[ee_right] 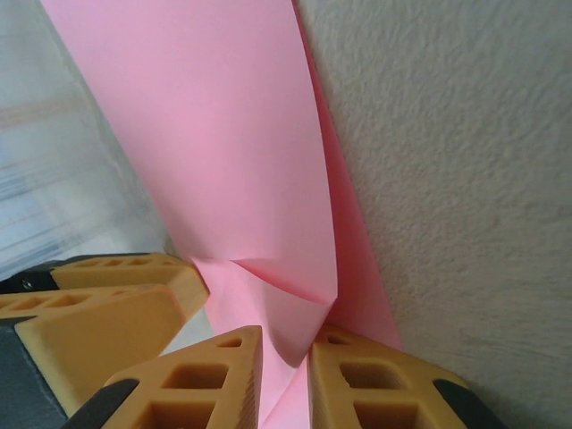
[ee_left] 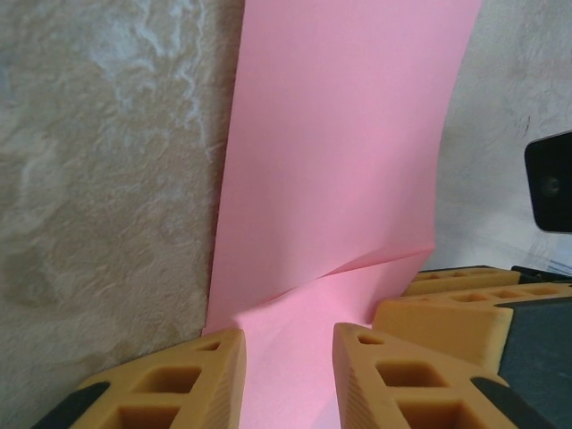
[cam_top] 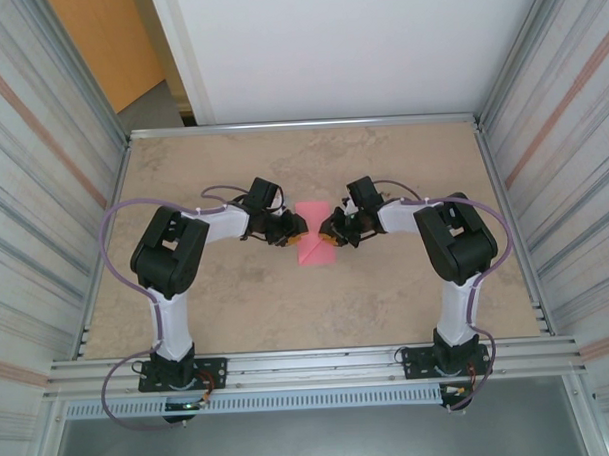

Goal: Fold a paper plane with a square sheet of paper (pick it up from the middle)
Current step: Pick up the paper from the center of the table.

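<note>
The square sheet of paper (cam_top: 312, 246) is pink and lies folded and creased mid-table between my two grippers. My left gripper (cam_top: 294, 231) is at its left edge. In the left wrist view the paper (ee_left: 349, 161) runs across the table and rises between the orange fingers (ee_left: 179, 375) of my left gripper (ee_left: 288, 349), whose jaws stand clearly apart. My right gripper (cam_top: 331, 238) is at the paper's right edge. In the right wrist view my right gripper (ee_right: 284, 353) is closing on a buckled fold of the paper (ee_right: 232, 161). The grippers face each other closely.
The tabletop (cam_top: 287, 309) is beige and mottled, with metal rails along its edges and corrugated walls on both sides. The other arm's orange fingers show in each wrist view, the right arm's (ee_left: 447, 308) and the left arm's (ee_right: 98, 308).
</note>
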Controlling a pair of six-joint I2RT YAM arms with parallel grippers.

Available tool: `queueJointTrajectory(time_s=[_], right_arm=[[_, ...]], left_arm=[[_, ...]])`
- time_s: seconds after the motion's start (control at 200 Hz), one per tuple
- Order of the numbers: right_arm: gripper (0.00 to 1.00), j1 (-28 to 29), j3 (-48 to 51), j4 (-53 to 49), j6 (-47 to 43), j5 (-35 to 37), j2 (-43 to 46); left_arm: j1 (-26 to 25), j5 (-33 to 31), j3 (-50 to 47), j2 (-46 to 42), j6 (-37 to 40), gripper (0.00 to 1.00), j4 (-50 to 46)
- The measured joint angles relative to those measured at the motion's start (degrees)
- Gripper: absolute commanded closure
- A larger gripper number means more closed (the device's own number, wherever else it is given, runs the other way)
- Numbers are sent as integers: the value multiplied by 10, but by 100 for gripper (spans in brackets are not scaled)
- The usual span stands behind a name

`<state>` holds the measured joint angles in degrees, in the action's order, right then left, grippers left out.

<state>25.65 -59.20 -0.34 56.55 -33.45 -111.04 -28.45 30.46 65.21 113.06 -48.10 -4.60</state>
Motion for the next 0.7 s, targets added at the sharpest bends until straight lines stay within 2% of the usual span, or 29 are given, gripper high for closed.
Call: queueJointTrajectory(time_s=[0.185,0.401,0.546,0.697], right_arm=[[83,9,1,13,-3,-13,0],[96,17,1,18,-14,-13,0],[99,14,1,32,-17,-13,1],[100,6,0,44,-31,-16,17]], left_arm=[[0,0,0,-2,-1,68,0],[2,-1,-4,-24,-2,66,-16],[16,-20,-35,-83,-4,57,-11],[63,-31,-105,-164,-14,45,19]])
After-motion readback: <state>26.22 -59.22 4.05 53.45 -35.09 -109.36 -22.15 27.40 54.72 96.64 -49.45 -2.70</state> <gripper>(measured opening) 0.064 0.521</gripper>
